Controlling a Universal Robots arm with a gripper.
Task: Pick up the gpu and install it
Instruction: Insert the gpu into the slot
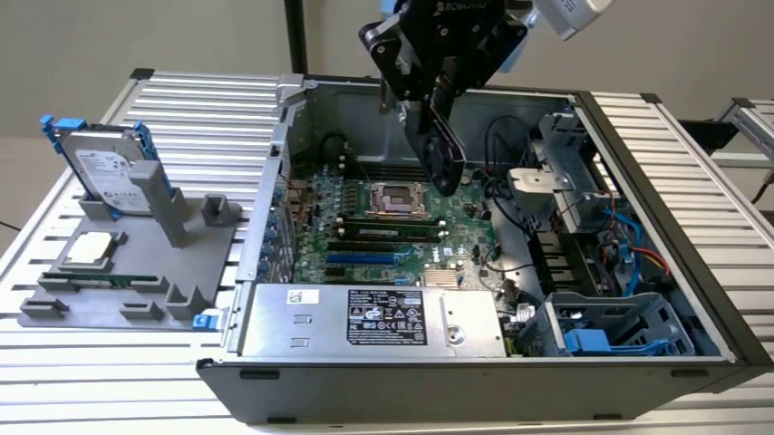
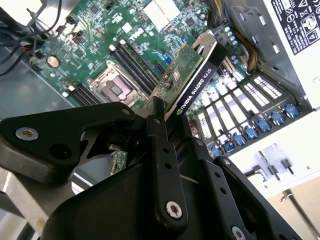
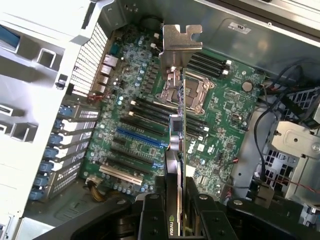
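The gpu (image 1: 440, 149), a green card with a black cooler, hangs edge-down above the motherboard (image 1: 362, 231) inside the open computer case (image 1: 677, 208). My gripper (image 1: 433, 98) is shut on the card's upper end. In the second wrist view the gpu (image 2: 192, 75) sticks out from between my black fingers (image 2: 161, 145) toward the board's slots. In the first wrist view the gpu (image 3: 182, 130) is seen edge-on, with its silver bracket (image 3: 182, 42) at the far end and my gripper (image 3: 181, 202) clamped on the near end. The card is still clear of the board.
A grey holder stand (image 1: 133, 272) on the exterior view's left carries a silver hard drive with blue rails (image 1: 109, 168), a processor (image 1: 94, 249) and a memory stick (image 1: 103, 279). Inside the case are the power supply (image 1: 375, 317), a drive cage (image 1: 611, 331) and loose cables (image 1: 502, 145).
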